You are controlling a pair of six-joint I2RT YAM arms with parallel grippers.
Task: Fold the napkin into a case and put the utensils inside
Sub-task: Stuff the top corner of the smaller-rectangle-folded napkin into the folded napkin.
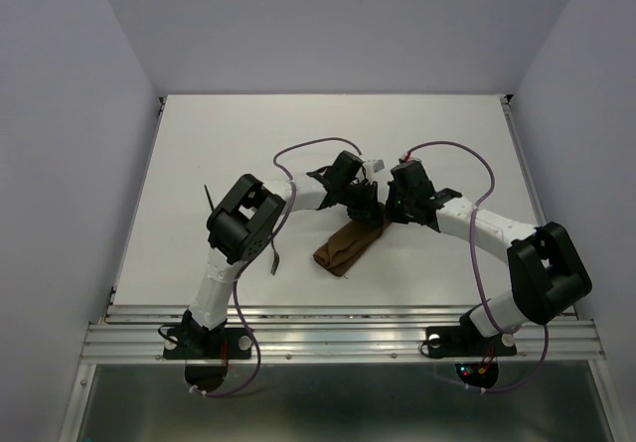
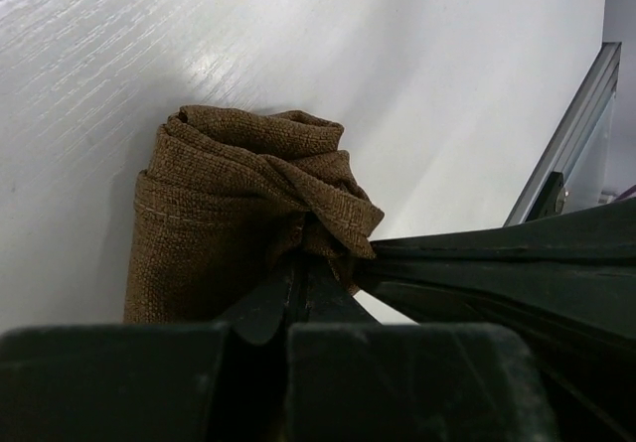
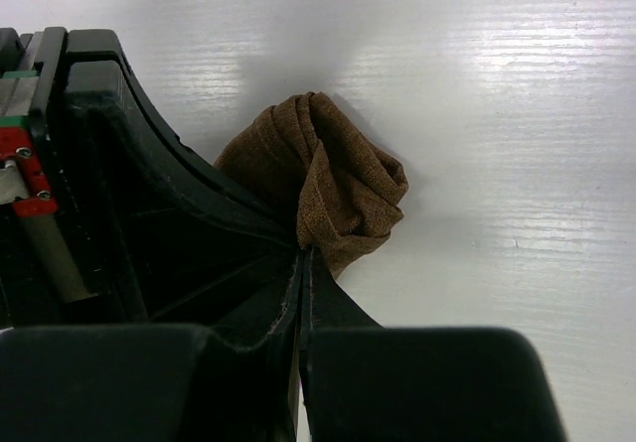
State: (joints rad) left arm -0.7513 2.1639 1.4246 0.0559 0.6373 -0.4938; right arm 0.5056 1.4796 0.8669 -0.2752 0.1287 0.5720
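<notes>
Dark utensils (image 1: pixel 275 260) show only overhead, near napkin (image 1: pixel 349 244).

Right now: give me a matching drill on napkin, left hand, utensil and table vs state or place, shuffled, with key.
1 napkin
2 left hand
3 utensil
4 table

a white
b shut on the brown cloth's end
c brown, bunched up
d lying by the left arm, outside the cloth

Pairs: 1-c, 2-b, 3-d, 4-a
</notes>
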